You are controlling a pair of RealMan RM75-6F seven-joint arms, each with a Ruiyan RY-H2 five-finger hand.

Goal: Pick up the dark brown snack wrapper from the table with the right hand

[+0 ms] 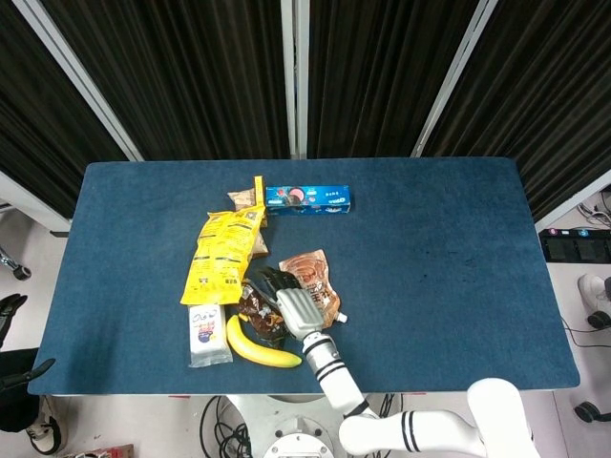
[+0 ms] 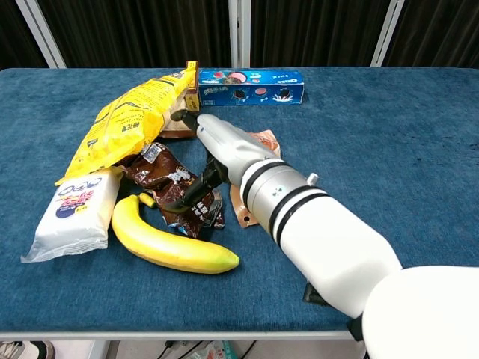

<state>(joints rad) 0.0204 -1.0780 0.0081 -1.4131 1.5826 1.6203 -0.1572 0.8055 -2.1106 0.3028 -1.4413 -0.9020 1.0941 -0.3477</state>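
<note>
The dark brown snack wrapper (image 1: pixel 254 311) (image 2: pixel 166 185) lies crumpled near the table's front, between a banana and a yellow bag. My right hand (image 1: pixel 292 303) (image 2: pixel 221 151) hovers low over its right end, with the forearm crossing the orange pouch. The fingers stretch out flat toward the back. Its dark thumb (image 2: pixel 196 188) reaches down onto the wrapper's right part, and nothing is held. My left hand (image 1: pixel 11 313) shows only as dark fingers and a thumb at the far left edge, off the table, spread and holding nothing.
A banana (image 2: pixel 172 243) lies just in front of the wrapper and a white tissue pack (image 2: pixel 71 213) to its left. The yellow snack bag (image 2: pixel 123 123) touches the wrapper's back edge. An orange spouted pouch (image 1: pixel 315 275) sits under my forearm. A blue biscuit box (image 2: pixel 251 86) is at the back.
</note>
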